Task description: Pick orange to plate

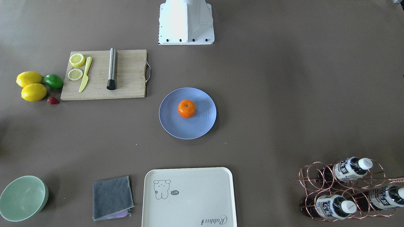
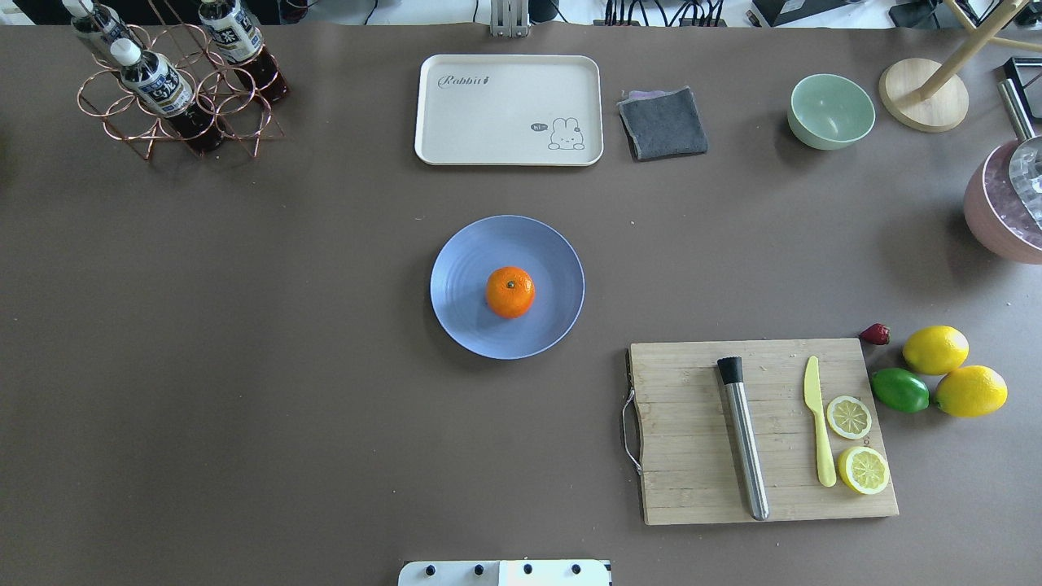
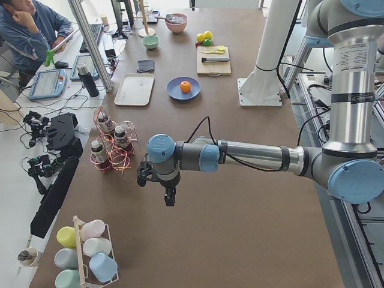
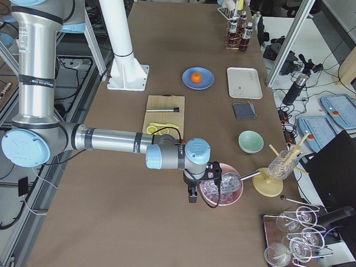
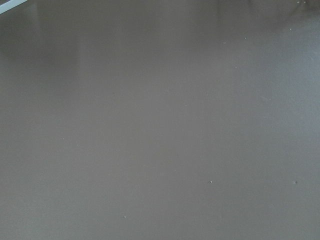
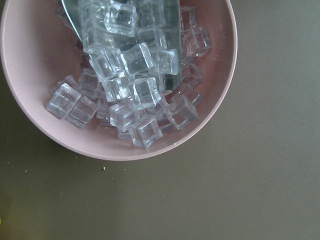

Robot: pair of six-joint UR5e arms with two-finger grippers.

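Far left, your left arm [image 3: 252, 155] hangs over the worktop [image 5: 160, 120]; I cannot tell how its jaws stand. Centre, the orange [image 2: 510, 291] sits on the plate [image 2: 464, 268], so the task looks done. Far right, your right arm [image 4: 111, 140] hovers above the ice bowl [image 6: 30, 100], jaws likewise unclear. No further grasp looks needed.

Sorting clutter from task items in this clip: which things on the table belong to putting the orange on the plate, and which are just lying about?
Job in hand:
orange, sitting on the blue plate.

Lying about:
cutting board with knife, metal rod, lemon slices; lemons; lime; strawberry; cream tray; grey cloth; green bowl; racked bottles; pink bowl of ice cubes.
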